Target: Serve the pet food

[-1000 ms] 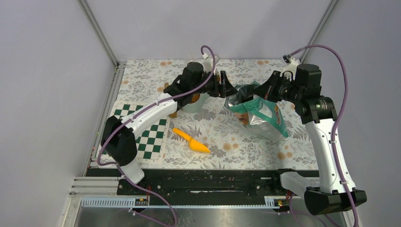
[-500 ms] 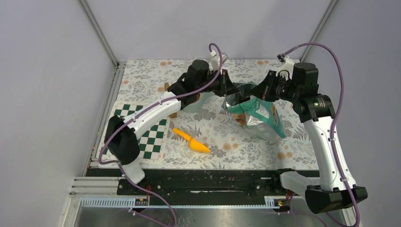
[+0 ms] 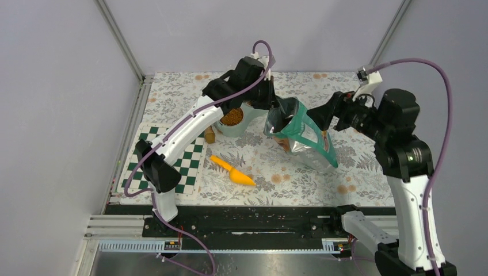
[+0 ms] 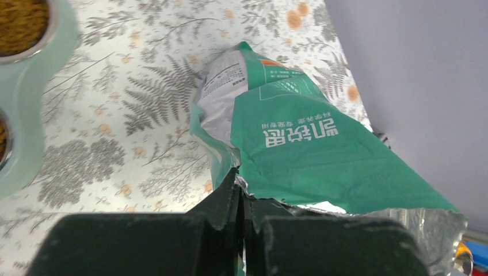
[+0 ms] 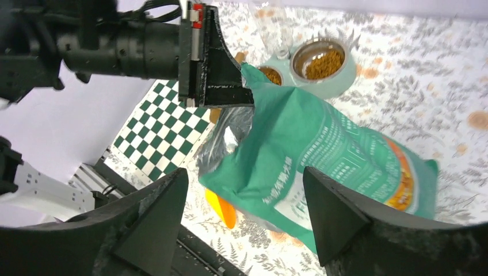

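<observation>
Where the floral tablecloth [image 3: 172,92] meets its left edge, one green-and-white checkered mat [image 3: 178,164] lies flat, and just to its right lies a single orange scoop [image 3: 232,171], untouched and well apart from both grippers. Farther back stands one pale teal feeder [image 5: 345,75] holding two steel bowls, and the pet food [image 5: 321,59] sits in both of them as a brown granular mass. The top view shows only one bowl, since the left arm covers the other. Two arms are in view. The left gripper [image 4: 240,187] reaches past the feeder and has its fingers pressed together on the torn upper edge of the one teal-and-silver bag [image 3: 302,138], pinching that corner and holding it up off the cloth. From there the bag slopes down and to the right, printed face up, its silver lining showing at the open mouth. Whether its lower end rests on the cloth cannot be told. No kibble is visible at the bag's mouth. On the far right, the right gripper [image 5: 246,172] is beside the bag's upper right edge with its two fingers spread wide. From its wrist camera the bag lies beyond and between them, and neither finger visibly touches it.
</observation>
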Robot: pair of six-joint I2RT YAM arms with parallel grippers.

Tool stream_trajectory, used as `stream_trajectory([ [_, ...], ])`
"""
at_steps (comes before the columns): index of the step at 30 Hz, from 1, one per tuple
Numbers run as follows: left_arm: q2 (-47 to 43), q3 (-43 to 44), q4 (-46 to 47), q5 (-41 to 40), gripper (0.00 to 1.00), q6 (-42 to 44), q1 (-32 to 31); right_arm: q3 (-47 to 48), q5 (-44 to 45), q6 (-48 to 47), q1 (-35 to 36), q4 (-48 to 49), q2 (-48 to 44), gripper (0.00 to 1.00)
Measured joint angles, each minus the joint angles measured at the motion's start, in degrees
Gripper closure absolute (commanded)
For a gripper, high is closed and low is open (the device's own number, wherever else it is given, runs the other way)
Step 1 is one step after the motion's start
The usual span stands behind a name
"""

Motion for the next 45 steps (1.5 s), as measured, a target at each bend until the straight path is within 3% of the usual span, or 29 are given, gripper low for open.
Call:
stream_trajectory([
  [6,-0.02,3.04,-5.77,-5.75,1.0,-1.95,0.46,-1.49,-2.23,-4.22,0.37,0.5,-6.21,0.16],
  [14,-0.31,3.63,-7.39,-7.48,1.0,-6.93,0.59,-9.73,-7.34,-8.63,3.82,2.58,-10.38,0.28],
  [18,-0.66,3.61,-7.37,-7.1,1.0,-10.21,0.55,-13.18,-5.77,-9.51,5.7,4.59,-10.6,0.23],
  [26,-0.79,2.82,-5.64,-7.1,1.0,-15.65,0.55,-17.18,3.93,-13.73,14.53,7.74,-9.79,0.19],
  [37,-2.27,-0.76,-1.95,-7.08,1.0,-20.44,0.61,-18.95,16.55,-23.54,25.0,11.3,-6.58,0.31],
  [45,-2.27,-0.85,-1.84,-7.19,1.0,-22.29,0.76,-22.8,27.58,-26.93,32.7,15.96,-6.27,0.33],
])
